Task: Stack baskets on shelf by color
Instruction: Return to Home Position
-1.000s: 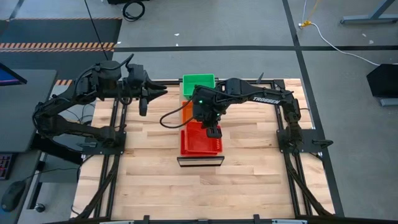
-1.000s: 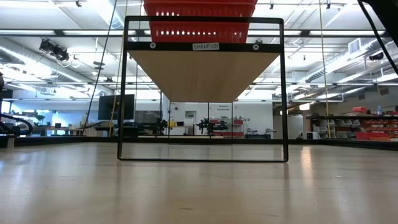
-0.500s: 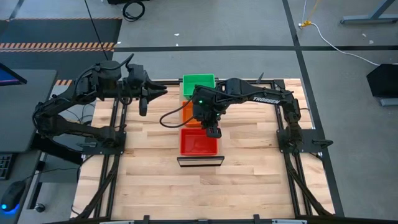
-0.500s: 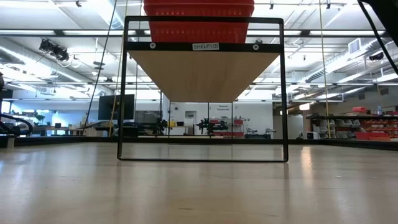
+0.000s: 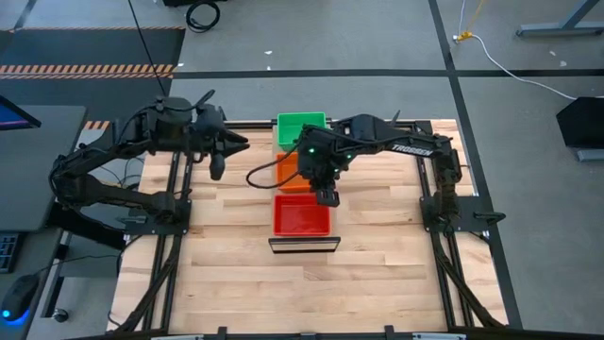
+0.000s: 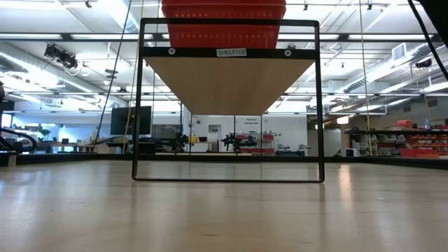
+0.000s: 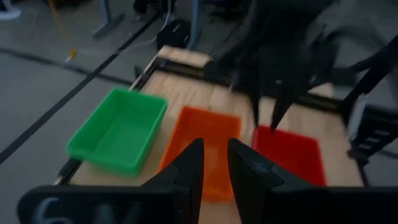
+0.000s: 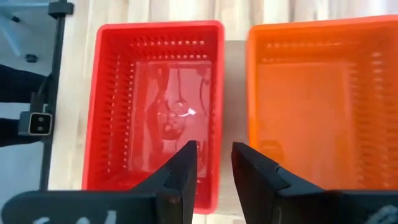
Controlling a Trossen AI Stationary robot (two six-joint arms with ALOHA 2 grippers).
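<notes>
Basically done: green plastic mesh baskets (image 5: 301,126), orange ones (image 5: 288,172) and red ones (image 5: 302,217) sit in a row on the pale wooden shelf (image 6: 227,80). Right gripper (image 8: 211,149) hovers over red/orange, jaws parted, empty. Left gripper (image 7: 214,146) is off to the side, likewise. Only homing looks left.

Green basket (image 5: 301,123), orange basket (image 8: 311,93), red basket (image 5: 302,217); table (image 5: 236,274) pale wood.

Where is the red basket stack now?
High view: the red stack stands at the front end of the shelf, beside the orange baskets, with the right gripper over its edge.
</notes>
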